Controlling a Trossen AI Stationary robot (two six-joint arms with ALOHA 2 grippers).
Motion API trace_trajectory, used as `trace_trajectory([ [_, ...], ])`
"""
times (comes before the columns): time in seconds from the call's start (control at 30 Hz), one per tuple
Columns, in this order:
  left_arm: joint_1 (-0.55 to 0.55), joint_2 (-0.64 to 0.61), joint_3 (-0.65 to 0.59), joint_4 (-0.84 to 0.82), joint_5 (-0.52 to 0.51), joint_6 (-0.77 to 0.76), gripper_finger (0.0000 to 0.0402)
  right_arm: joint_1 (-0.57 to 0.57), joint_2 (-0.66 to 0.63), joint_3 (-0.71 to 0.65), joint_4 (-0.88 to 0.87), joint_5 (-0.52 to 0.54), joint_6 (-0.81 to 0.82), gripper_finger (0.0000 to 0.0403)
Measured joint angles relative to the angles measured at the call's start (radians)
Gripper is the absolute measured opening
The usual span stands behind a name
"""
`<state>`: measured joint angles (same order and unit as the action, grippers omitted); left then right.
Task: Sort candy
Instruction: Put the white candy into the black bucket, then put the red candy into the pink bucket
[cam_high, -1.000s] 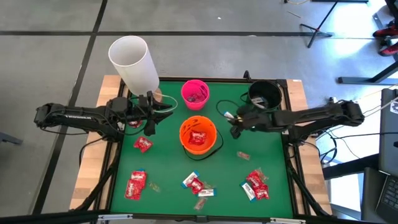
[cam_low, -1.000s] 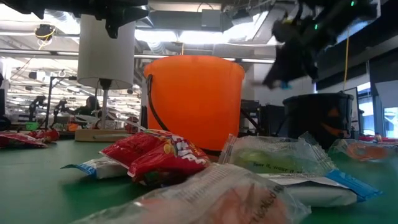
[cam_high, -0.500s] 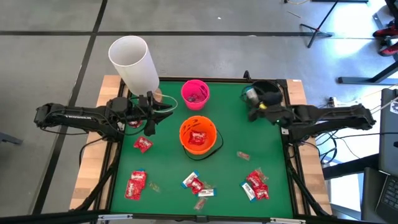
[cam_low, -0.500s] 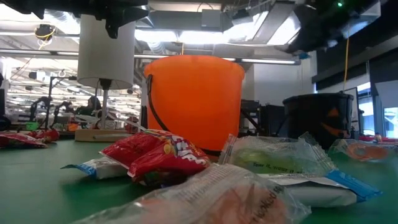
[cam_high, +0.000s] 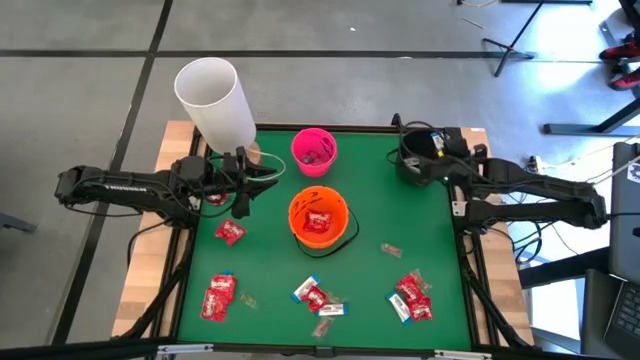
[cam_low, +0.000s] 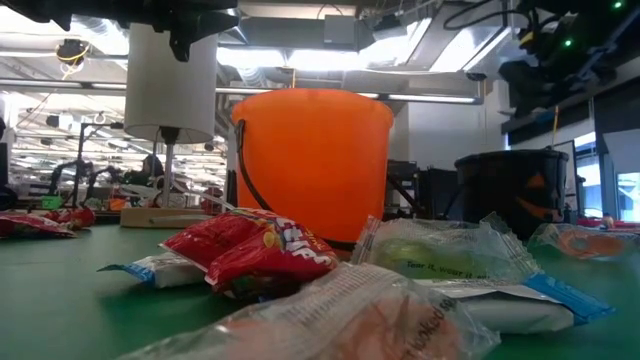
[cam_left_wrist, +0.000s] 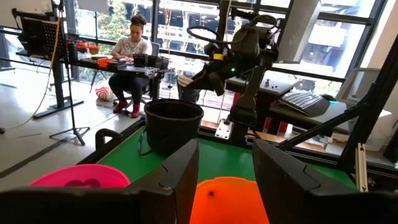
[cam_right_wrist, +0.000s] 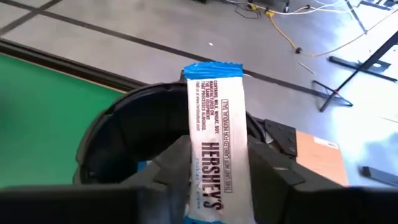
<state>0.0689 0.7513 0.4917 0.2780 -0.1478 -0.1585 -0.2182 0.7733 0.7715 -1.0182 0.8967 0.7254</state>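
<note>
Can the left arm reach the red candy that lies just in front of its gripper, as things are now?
Probably yes. The left gripper hangs open and empty well above the red candy on the green mat, nothing lies between them, and the orange bucket stands off to the side.

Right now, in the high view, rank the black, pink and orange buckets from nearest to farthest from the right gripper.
1. Black bucket: directly under the right gripper, which holds a white candy bar.
2. Pink bucket: back middle of the table.
3. Orange bucket: table centre, slightly farther.
</note>
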Motion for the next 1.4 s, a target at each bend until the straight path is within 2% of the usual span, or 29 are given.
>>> trace_trajectory([
  [0.17,0.000,0.000,0.000,0.000,0.000,0.000,0.0141,-0.005,0.000,0.000,0.000,-0.016,-0.004,0.0208],
  [0.3,0.000,0.000,0.000,0.000,0.000,0.000,0.0141,-0.005,0.000,0.000,0.009,-0.054,-0.017,0.0239],
  [0.37,0.000,0.000,0.000,0.000,0.000,0.000,0.0141,-0.005,0.000,0.000,0.048,-0.124,-0.059,0.0245],
  [0.47,0.000,0.000,0.000,0.000,0.000,0.000,0.0141,0.021,0.000,0.000,0.138,-0.291,-0.108,0.0244],
  [0.57,0.000,0.000,0.000,0.000,0.000,0.000,0.0141,0.091,0.022,0.000,0.210,-0.447,-0.128,0.0234],
  [0.67,0.000,0.000,0.000,-0.004,0.000,0.000,0.0141,0.208,0.050,-0.001,0.240,-0.530,-0.101,0.0220],
  [0.9,0.000,0.000,0.000,-0.021,0.000,0.000,0.0141,0.576,0.182,0.000,0.292,-0.462,-0.077,0.0192],
  [1.03,0.000,0.000,0.000,-0.022,0.000,-0.007,0.0141,0.722,0.322,0.000,0.284,-0.477,-0.027,0.0186],
  [1.2,0.000,0.000,0.000,-0.023,0.000,-0.019,0.0141,0.819,0.495,-0.001,0.283,-0.548,0.065,0.0186],
  [1.4,0.000,0.000,0.000,-0.022,0.002,-0.025,0.0141,0.853,0.658,-0.001,0.285,-0.550,0.163,0.0186],
])
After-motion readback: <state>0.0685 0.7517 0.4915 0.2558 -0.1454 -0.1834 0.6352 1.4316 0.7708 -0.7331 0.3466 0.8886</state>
